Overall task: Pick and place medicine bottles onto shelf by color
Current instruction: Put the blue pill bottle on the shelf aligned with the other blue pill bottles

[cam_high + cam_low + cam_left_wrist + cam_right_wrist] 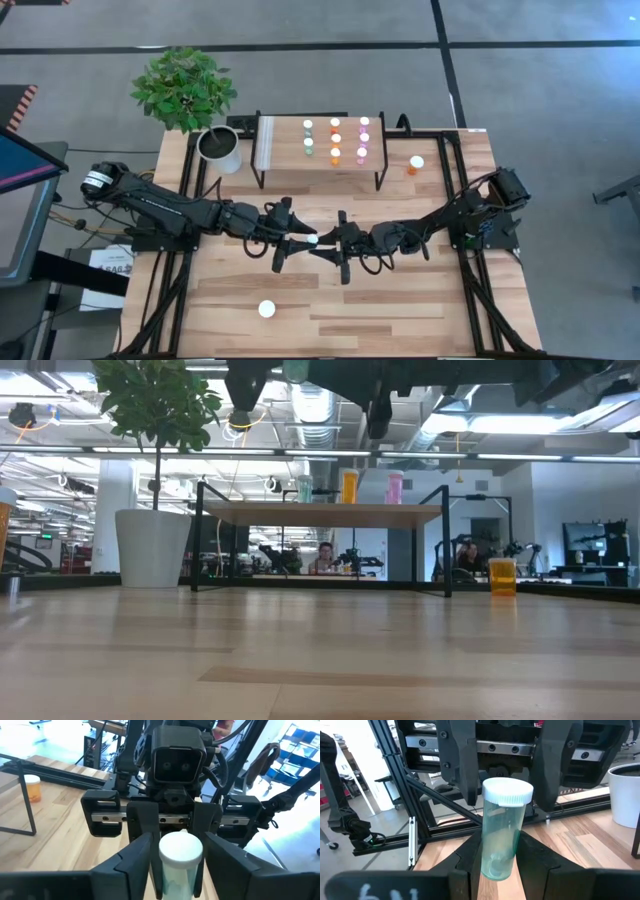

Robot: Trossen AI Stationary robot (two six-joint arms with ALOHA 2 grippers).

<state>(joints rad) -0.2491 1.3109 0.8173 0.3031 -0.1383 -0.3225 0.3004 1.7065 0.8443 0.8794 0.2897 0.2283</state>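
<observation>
Clamped low in the right end effector (500, 857): one teal bottle (501, 835), upright, lifted over mid-bench (400, 310) in front of the shelf (283, 142). Flanked at the cap by the left end effector (175, 862), spread and seemingly not yet touching.

Likely to go wrong: slipping or tipping if let go before the other grip closes, since smooth plastic gives hard fingers little purchase. Also possible: knocking fingers together in so tight a space.

Translucent, round, glossy body; ribbed white cap. Matte light wood beneath, dark metal fingers.
</observation>
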